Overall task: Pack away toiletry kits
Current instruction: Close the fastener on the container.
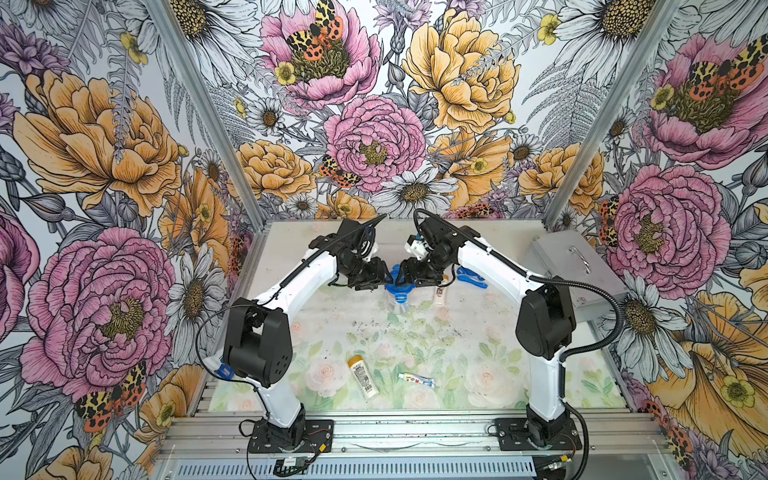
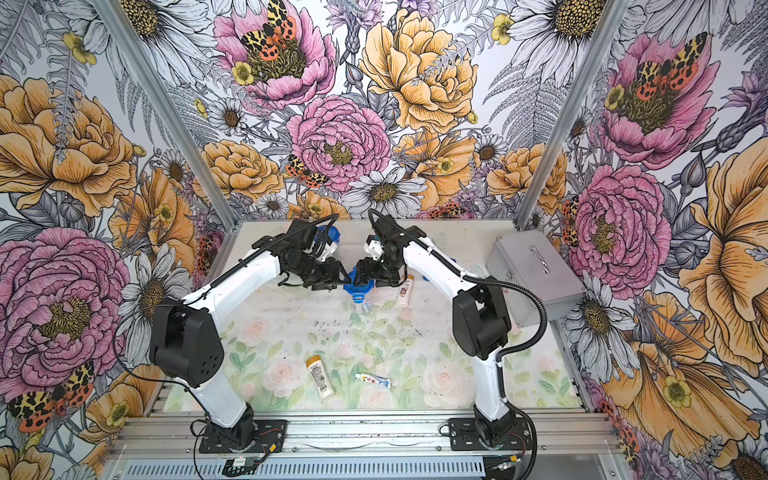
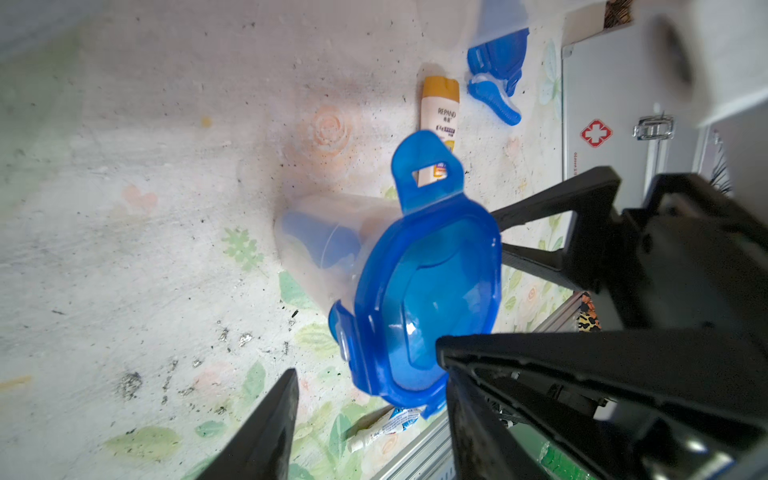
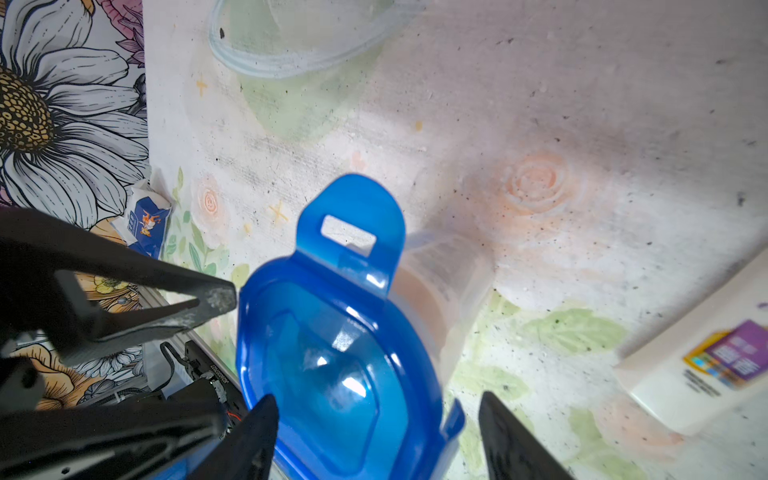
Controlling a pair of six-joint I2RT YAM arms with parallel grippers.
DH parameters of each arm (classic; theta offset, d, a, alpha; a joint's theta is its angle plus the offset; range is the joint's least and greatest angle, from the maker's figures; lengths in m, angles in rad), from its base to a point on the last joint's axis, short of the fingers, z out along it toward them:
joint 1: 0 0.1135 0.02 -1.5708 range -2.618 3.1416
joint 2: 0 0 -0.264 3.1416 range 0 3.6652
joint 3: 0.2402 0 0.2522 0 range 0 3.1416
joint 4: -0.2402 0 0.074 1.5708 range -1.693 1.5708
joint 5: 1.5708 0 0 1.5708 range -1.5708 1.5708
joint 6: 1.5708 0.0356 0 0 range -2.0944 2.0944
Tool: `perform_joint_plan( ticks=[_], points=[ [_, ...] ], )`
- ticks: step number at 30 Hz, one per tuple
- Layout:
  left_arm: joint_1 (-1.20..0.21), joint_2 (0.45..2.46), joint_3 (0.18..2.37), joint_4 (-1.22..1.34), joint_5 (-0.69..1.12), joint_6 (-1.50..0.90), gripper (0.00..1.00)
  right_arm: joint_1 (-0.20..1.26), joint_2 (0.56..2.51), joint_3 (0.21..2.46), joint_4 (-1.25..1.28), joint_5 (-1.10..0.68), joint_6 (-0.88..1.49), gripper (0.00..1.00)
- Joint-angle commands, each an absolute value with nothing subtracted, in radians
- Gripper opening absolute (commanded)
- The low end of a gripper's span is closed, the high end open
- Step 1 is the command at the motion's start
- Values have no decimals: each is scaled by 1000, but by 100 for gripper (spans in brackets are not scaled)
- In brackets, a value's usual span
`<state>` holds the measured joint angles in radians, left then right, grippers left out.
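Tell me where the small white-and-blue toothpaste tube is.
In a top view the small white-and-blue toothpaste tube lies flat on the floral tabletop, toward the robot's bases, just right of the lying white orange-capped bottle.

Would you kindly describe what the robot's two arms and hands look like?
The left arm and right arm have white link shells with black joint housings and stand on black base plates. Black corrugated conduit runs along each. The left hand and right hand are black, with tapering, open-framed triangular fingers.
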<state>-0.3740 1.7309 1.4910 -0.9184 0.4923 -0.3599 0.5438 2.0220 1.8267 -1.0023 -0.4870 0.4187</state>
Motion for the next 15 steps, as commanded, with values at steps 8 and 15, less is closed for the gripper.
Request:
perform_joint_plan(
  ticks=[8,15],
  points=[
    [-337,1769,1617,-913,427,-361,34,549,1942,1849,-999,-461,384,75],
    [-352,1851,1681,-914,342,-379,15,548,1857,1730,-999,-416,417,72]
  ],
)
